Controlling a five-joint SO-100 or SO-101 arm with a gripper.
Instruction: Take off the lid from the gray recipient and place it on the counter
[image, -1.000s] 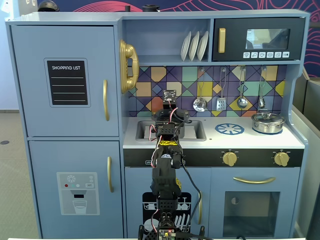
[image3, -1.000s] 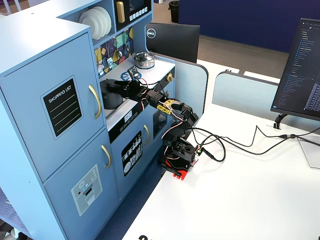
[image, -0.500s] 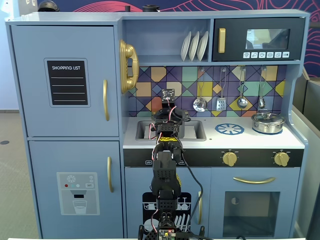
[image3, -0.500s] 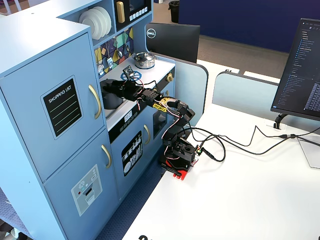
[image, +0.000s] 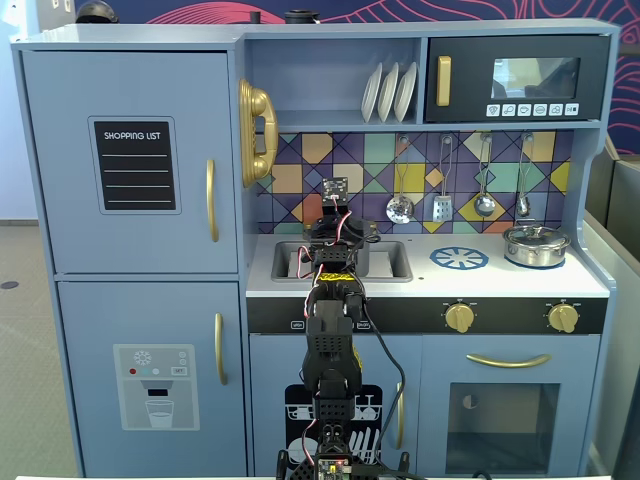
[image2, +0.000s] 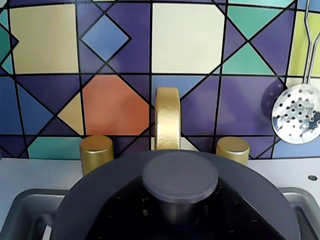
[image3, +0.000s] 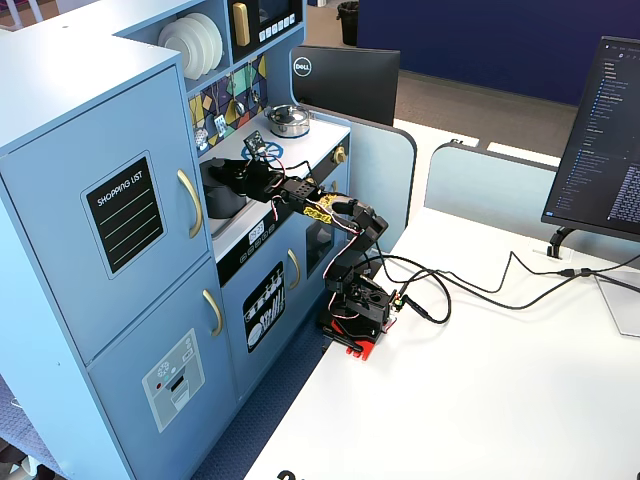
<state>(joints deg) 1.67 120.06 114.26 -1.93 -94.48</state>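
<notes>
The dark gray lid (image2: 245, 175) fills the lower wrist view, its round knob (image2: 180, 175) in the middle. My gripper (image2: 180, 217) has its black jaws on both sides of the knob's stem and looks shut on it. The gray recipient (image3: 222, 195) stands in the recessed sink (image: 390, 262) of the white counter (image: 500, 282). In a fixed view my gripper (image3: 243, 172) sits at its top. In the front fixed view the arm hides the pot and my gripper (image: 336, 240) is over the sink. I cannot tell whether the lid still rests on the pot.
A gold faucet (image2: 167, 117) and two gold tap knobs (image2: 96, 152) stand just behind the lid. A shiny silver pot (image: 535, 245) sits at the counter's right end, beside the printed burner (image: 459, 258). Utensils (image: 400, 208) hang on the tiled wall.
</notes>
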